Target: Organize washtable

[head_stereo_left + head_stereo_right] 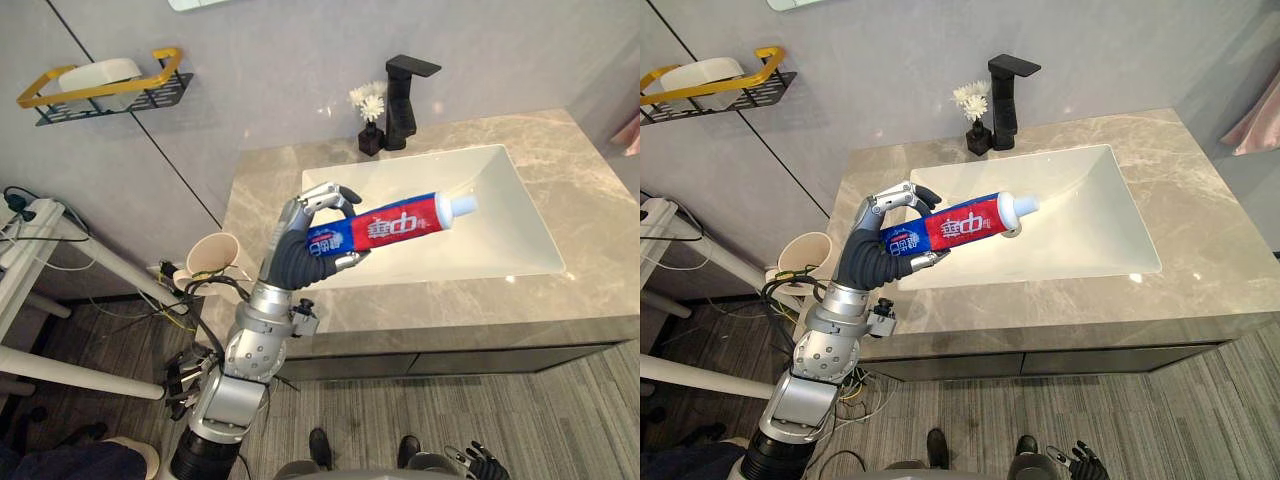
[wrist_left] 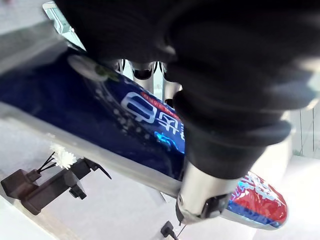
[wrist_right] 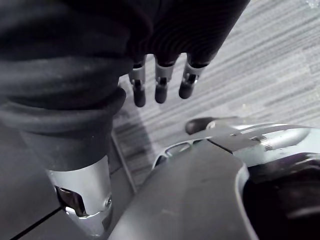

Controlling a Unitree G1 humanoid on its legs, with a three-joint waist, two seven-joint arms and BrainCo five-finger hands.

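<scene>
left hand (image 1: 296, 255) is curling fingers and thumb round the tail of the toothpaste tube (image 1: 395, 228), holding it over the sink (image 1: 490, 225). i'm guessing it's mid-carry, next going to the right hand. right hand (image 3: 159, 85) is hanging low, fingers loose

A flower vase (image 1: 370, 138) (white blooms) stands beside the black faucet (image 1: 402, 110).

Left hand (image 1: 300, 250) raised, clenched; right hand (image 3: 159, 82) relaxed
</scene>
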